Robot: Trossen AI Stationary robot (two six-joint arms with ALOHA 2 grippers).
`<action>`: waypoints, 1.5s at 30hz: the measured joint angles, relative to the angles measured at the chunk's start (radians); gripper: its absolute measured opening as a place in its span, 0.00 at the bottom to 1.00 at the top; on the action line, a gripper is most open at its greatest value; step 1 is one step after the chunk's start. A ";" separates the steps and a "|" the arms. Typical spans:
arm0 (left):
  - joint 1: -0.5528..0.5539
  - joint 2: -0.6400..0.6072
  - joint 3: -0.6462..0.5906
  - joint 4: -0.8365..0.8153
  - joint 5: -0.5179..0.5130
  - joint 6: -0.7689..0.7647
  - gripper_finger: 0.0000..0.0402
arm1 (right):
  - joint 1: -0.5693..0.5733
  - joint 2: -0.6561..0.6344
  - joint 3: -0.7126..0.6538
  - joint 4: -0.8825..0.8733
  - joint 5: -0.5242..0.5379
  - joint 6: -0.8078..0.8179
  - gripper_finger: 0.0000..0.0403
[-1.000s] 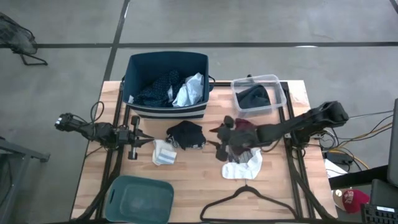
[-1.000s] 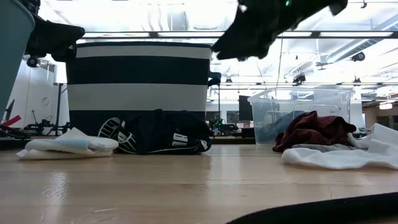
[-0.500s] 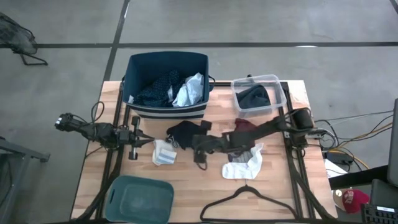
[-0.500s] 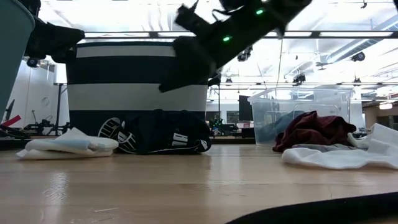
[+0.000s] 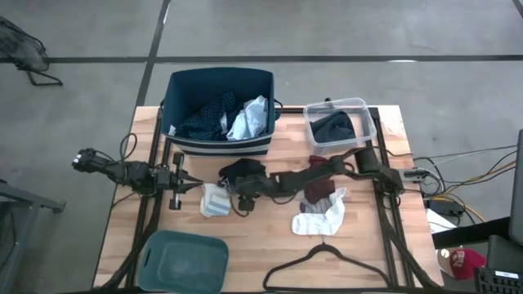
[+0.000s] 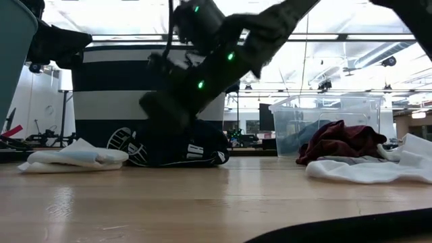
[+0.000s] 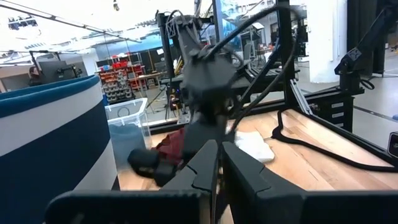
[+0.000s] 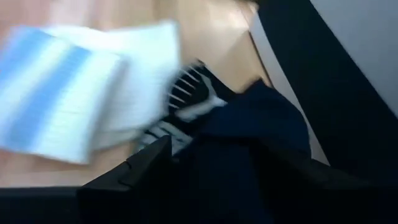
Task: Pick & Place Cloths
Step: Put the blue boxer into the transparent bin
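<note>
Showing white stripe markings, unreadable, black garment (image 5: 243, 173), right gripper (image 5: 238, 196) above

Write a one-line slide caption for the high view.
Right gripper reaching across to the black garment mid-table; left gripper waits shut nearby.

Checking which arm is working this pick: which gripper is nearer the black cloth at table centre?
Right. The right gripper hangs over the black cloth, at its near edge. The left gripper waits off to the cloth's left, beside the white cloth.
</note>
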 joint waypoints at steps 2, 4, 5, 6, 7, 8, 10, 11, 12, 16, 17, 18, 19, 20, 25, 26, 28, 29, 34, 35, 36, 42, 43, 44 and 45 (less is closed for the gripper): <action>0.000 0.000 0.000 0.000 0.001 0.000 0.08 | -0.021 0.022 0.018 -0.030 -0.003 0.031 0.53; 0.000 0.000 0.000 -0.001 0.001 0.000 0.08 | -0.040 0.039 0.031 -0.087 -0.021 0.068 0.50; 0.000 0.000 0.000 -0.002 0.002 0.000 0.08 | -0.047 0.046 0.035 -0.120 -0.031 0.086 0.48; 0.000 0.000 0.000 -0.003 0.002 0.000 0.08 | -0.053 0.051 0.038 -0.150 -0.041 0.109 0.46; 0.000 0.000 0.000 -0.003 0.002 0.000 0.08 | -0.058 0.055 0.043 -0.171 -0.053 0.123 0.43; 0.000 0.000 0.000 -0.003 0.002 0.000 0.08 | -0.062 0.055 0.044 -0.198 -0.064 0.138 0.40; 0.000 0.000 0.000 -0.004 0.002 0.000 0.08 | -0.066 0.054 0.044 -0.250 -0.080 0.158 0.34; 0.000 0.000 0.000 -0.007 0.002 0.000 0.08 | -0.066 0.053 0.043 -0.271 -0.084 0.167 0.30; 0.000 0.000 0.000 -0.008 0.002 0.000 0.08 | -0.066 0.049 0.041 -0.294 -0.083 0.178 0.27; 0.000 0.000 0.000 -0.008 0.002 0.000 0.08 | -0.051 0.023 0.033 -0.389 -0.079 0.203 0.13; 0.000 0.000 0.000 -0.008 0.002 0.000 0.08 | -0.046 0.012 0.032 -0.419 -0.078 0.214 0.10; 0.000 0.000 0.000 -0.008 0.002 0.000 0.08 | -0.042 0.000 0.031 -0.457 -0.079 0.226 0.07; 0.000 0.000 0.000 -0.008 0.002 0.000 0.08 | -0.036 -0.012 0.029 -0.496 -0.079 0.238 0.05; 0.000 0.000 0.000 -0.008 0.002 0.000 0.08 | -0.029 -0.025 0.028 -0.535 -0.079 0.248 0.05; 0.000 0.000 0.000 -0.009 0.002 0.000 0.08 | 0.022 -0.079 0.014 -0.664 -0.072 0.284 0.06; 0.000 0.000 0.000 -0.009 0.001 0.000 0.08 | 0.037 -0.092 0.009 -0.680 -0.060 0.287 0.05; 0.000 0.000 0.000 -0.014 0.001 0.000 0.08 | 0.068 -0.117 -0.003 -0.702 -0.038 0.288 0.04; 0.000 0.000 0.000 -0.015 0.002 0.000 0.08 | 0.084 -0.134 -0.007 -0.712 -0.026 0.294 0.04; 0.000 0.000 0.000 -0.017 0.001 0.000 0.08 | 0.153 -0.229 -0.022 -0.773 -0.009 0.356 0.05; 0.000 0.000 0.000 -0.017 0.000 0.000 0.08 | 0.167 -0.248 -0.029 -0.780 0.002 0.367 0.05; 0.000 0.000 0.000 -0.017 0.000 0.000 0.08 | 0.184 -0.267 -0.037 -0.782 0.020 0.375 0.05; 0.000 0.000 0.000 -0.017 0.000 0.000 0.08 | 0.267 -0.421 -0.100 -0.783 0.172 0.404 0.05; 0.000 0.000 0.000 -0.018 0.001 0.000 0.08 | 0.278 -0.445 -0.114 -0.785 0.200 0.411 0.05; 0.000 0.000 0.000 -0.018 0.001 0.000 0.08 | 0.290 -0.473 -0.127 -0.782 0.230 0.417 0.05; 0.000 0.000 0.000 -0.018 0.001 0.000 0.08 | 0.302 -0.503 -0.144 -0.781 0.257 0.422 0.05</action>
